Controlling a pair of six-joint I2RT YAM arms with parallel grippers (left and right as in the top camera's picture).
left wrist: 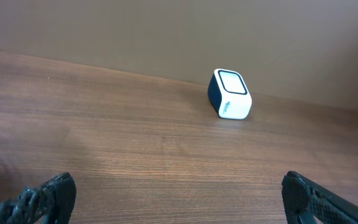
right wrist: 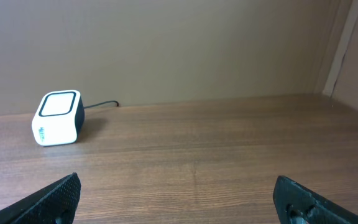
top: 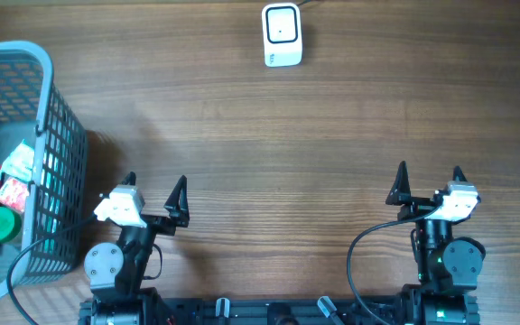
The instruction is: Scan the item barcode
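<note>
A small white scanner (top: 282, 34) with a dark window stands at the far edge of the wooden table; it also shows as the scanner (left wrist: 230, 94) in the left wrist view and the scanner (right wrist: 58, 117) in the right wrist view. Items lie in a grey mesh basket (top: 57, 135) at the left: a red-and-white packet (top: 12, 191) and a green-capped item (top: 0, 226). No barcode can be made out. My left gripper (top: 156, 187) rests near the front left, open and empty. My right gripper (top: 430, 176) sits at the front right, open and empty as well.
A dark cable (right wrist: 101, 104) runs from the scanner toward the wall. The basket's tall wall stands just left of my left arm. Bare wood lies between both grippers and the scanner.
</note>
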